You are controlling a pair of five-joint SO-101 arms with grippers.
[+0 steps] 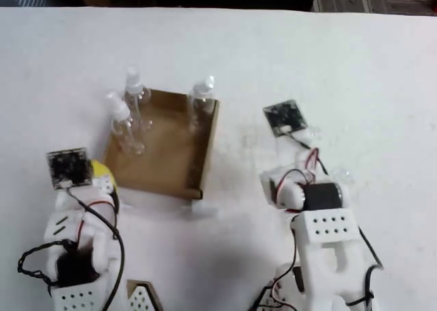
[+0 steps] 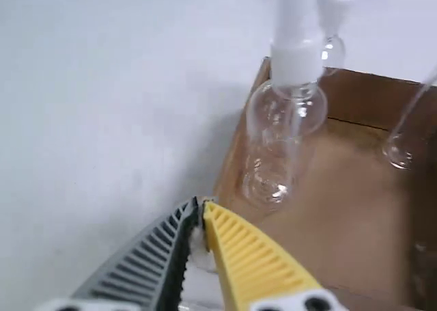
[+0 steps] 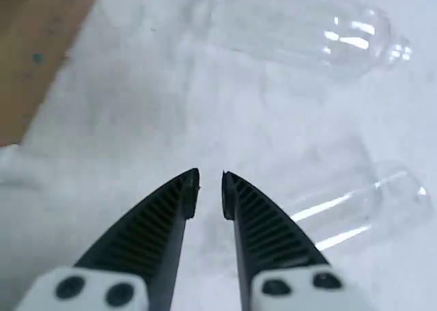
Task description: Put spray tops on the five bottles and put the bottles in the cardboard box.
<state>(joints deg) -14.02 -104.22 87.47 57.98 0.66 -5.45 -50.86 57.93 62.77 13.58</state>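
Note:
The cardboard box (image 1: 164, 157) sits left of centre with three clear bottles standing in it, each with a white spray top (image 1: 133, 96) (image 1: 120, 123) (image 1: 201, 100). My left gripper (image 2: 199, 208) is at the box's near left corner, beside the nearest capped bottle (image 2: 280, 126). Its grey and yellow fingers meet at the tips, and something small and white shows in the slit lower down. My right gripper (image 3: 210, 179) hangs over bare table, open by a narrow gap with nothing in it. Two clear bottles without tops lie ahead of it (image 3: 307, 31) (image 3: 358, 205).
The box wall (image 3: 41, 44) is some way to the left of the right gripper. A blurred white thing (image 3: 17, 178) lies on the table near that wall. The white table stretches open beyond the box and to the far right.

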